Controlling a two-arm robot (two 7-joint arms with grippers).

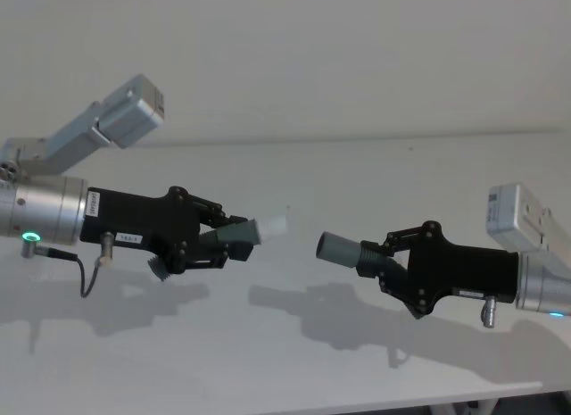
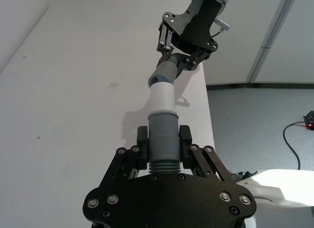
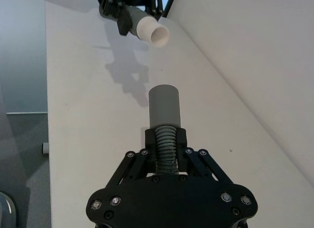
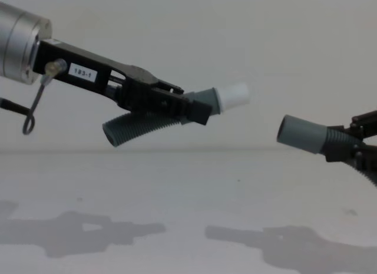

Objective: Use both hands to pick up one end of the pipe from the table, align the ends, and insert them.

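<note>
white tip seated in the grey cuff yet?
No, the chest view shows a gap between the white tip and the grey cuff.

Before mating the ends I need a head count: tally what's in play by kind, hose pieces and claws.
Hose pieces: 2 (white-tipped hose piece in the left claw, grey-cuffed hose piece in the right claw)
Claws: 2, each shut on its piece
Total: 4

Left hose piece (image 4: 138, 125) and right hose piece (image 3: 166, 149): ribbed dark-grey rubbery stuff with smooth matte cuffs. The white tip (image 4: 234, 95) looks like plain plastic. Left gripper (image 1: 234, 239) and right gripper (image 1: 371, 260) are matte black, table (image 1: 268, 361) matte white.
</note>
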